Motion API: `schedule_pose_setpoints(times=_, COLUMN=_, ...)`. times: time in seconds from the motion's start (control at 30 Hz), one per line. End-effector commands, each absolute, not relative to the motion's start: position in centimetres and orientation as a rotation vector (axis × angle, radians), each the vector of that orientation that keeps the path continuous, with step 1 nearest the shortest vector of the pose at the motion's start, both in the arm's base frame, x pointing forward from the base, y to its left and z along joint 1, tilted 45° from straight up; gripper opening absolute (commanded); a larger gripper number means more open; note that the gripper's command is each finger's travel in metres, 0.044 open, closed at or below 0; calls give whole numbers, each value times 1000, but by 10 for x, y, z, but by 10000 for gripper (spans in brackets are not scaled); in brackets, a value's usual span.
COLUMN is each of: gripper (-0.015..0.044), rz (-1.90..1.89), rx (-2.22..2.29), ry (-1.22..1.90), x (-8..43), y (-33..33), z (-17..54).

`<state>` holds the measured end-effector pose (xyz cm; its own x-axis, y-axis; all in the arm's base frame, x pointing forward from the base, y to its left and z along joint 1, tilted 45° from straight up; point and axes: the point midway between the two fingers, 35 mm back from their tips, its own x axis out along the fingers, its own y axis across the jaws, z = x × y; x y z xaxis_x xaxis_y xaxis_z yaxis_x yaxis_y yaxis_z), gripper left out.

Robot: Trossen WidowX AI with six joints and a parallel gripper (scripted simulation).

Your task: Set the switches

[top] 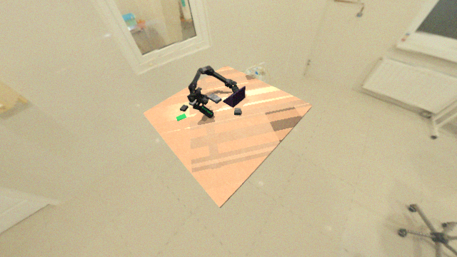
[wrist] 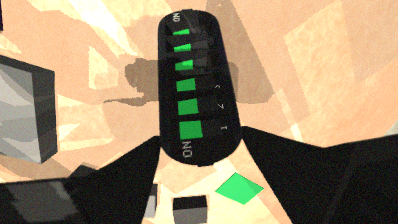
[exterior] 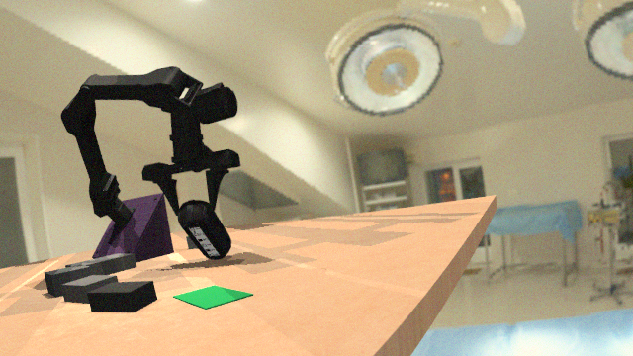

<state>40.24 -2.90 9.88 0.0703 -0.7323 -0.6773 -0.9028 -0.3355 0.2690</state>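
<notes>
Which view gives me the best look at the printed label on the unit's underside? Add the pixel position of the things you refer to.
Exterior: the label [exterior: 203,242] faces that camera, though its squares are too small to read. Top and wrist show only the unit's switch side, no label.

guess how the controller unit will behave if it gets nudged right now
The controller unit would probably swing or roll, since it hangs tilted between the fingertips with rounded ends. Its casing looks rigid, so it likely won't flex. The smooth-looking sides may let it slip from the end effector.
</notes>
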Motion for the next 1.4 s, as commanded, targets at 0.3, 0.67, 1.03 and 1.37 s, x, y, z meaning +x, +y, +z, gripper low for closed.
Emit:
schedule_pose_setpoints(times=0.3, gripper=336, rz=1100, rx=-2151, ry=1662, x=397, y=-15, z=96)
schedule_pose_setpoints(times=0.67, gripper=337, rz=1080, rx=-2172, ry=1672, x=393, y=-7, z=93)
schedule_pose_setpoints(times=1.03, gripper=337, rz=1058, rx=-2194, ry=1681, x=389, y=1, z=89)
schedule_pose_setpoints(times=1.37, gripper=337, rz=1039, rx=-2212, ry=1690, x=385, y=8, z=86)
